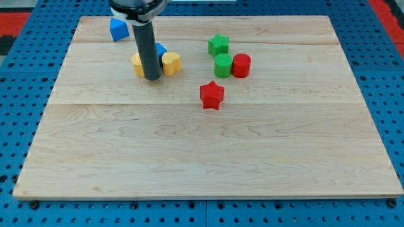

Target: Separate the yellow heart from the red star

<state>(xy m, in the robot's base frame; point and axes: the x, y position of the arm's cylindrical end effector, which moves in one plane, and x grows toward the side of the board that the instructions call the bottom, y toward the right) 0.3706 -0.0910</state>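
The yellow heart lies on the wooden board in the upper left part. The red star lies below and to the right of it, about a block's width of bare wood between them. My tip rests on the board just left of the yellow heart, touching or nearly touching it. The rod hides part of a second yellow block on its left and part of a small blue block behind it.
A blue block sits near the board's top left edge. A green star, a green cylinder and a red cylinder cluster above and right of the red star.
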